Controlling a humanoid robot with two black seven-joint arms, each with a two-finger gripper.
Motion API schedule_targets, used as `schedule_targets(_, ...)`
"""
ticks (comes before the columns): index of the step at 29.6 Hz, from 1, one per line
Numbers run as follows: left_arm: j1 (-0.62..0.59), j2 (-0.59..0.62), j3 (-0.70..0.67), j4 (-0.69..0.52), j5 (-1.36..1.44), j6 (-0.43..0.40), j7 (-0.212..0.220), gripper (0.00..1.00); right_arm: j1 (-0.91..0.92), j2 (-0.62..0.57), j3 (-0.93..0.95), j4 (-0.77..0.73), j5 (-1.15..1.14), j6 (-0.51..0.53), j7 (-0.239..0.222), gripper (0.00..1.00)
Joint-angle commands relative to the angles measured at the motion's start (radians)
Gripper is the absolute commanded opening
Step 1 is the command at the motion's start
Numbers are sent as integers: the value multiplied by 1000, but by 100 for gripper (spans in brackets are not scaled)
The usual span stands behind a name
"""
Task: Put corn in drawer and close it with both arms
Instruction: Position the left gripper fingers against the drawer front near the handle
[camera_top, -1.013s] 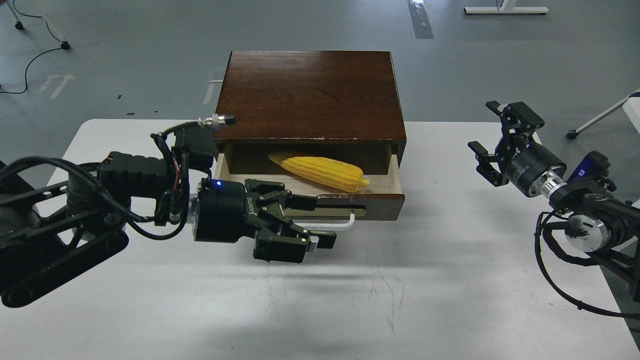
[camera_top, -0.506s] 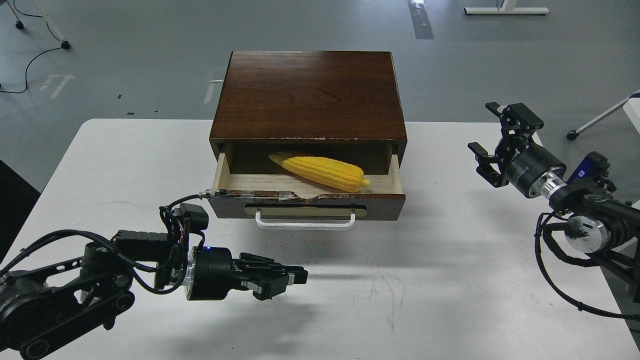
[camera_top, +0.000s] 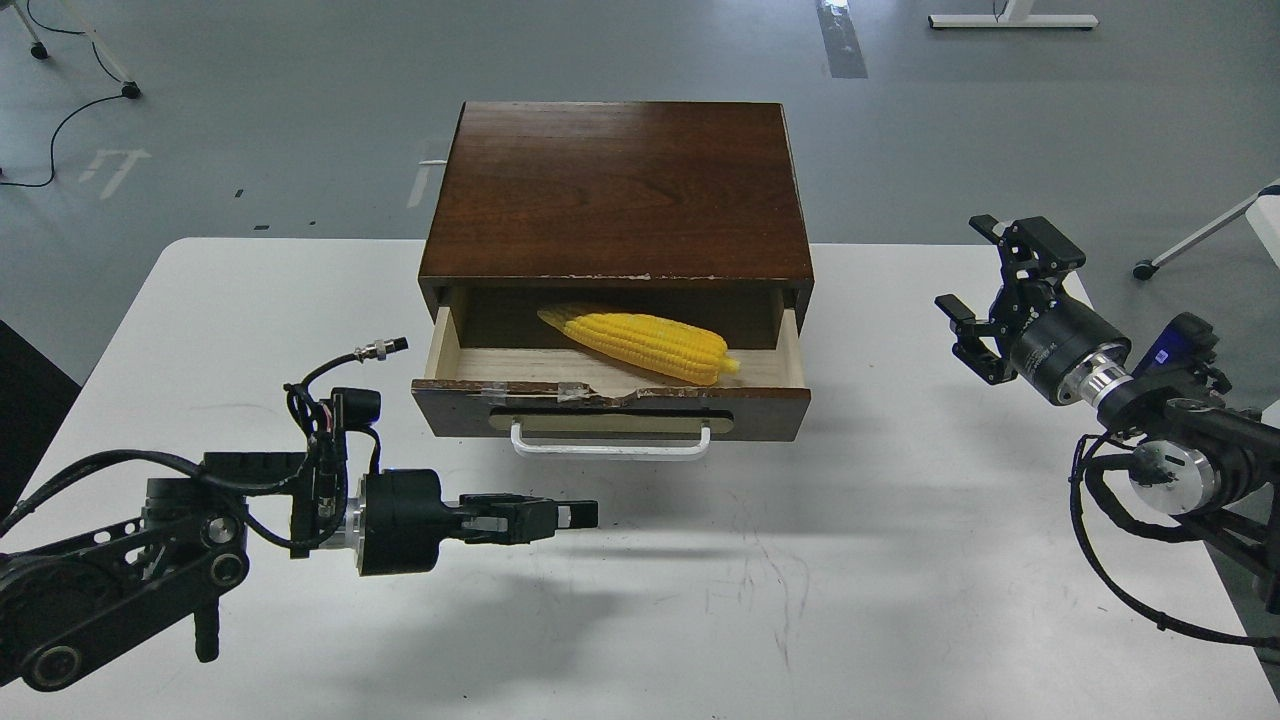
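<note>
Corn (camera_top: 640, 345) is lying slantwise inside the open drawer (camera_top: 610, 395), which is sticking out of the dark box (camera_top: 615, 190) on the white bench (camera_top: 850, 540). Left pincer (camera_top: 575, 514) is hovering clenched and empty just before the handle (camera_top: 610, 447); right pincer (camera_top: 990, 290) is hanging released, well apart.

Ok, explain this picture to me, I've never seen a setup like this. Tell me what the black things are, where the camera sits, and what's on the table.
The camera sits in the robot's head, looking down at a white table. The black things are its two arms. The left gripper hangs low in front of the drawer, fingers together, holding nothing. The right gripper is off to the side, fingers spread, also empty. A dark wooden box stands on the table with its drawer pulled open, and a yellow toy corn lies inside.
</note>
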Motion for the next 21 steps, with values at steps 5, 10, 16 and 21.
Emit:
schedule_targets(5,-2,11,-4,6,-51,0,0,0,0,3,0,0,0,0,0,97)
schedule_targets(10,0,14,-2,6,-45,0,0,0,0,2,0,0,-2,0,0,97)
schedule_targets(16,-2,5,-5,26,-45,0,0,0,0,2,0,0,-3,0,0,97)
schedule_targets(21,-3,5,-7,29,-49,0,0,0,-8,2,0,0,-3,0,0,97)
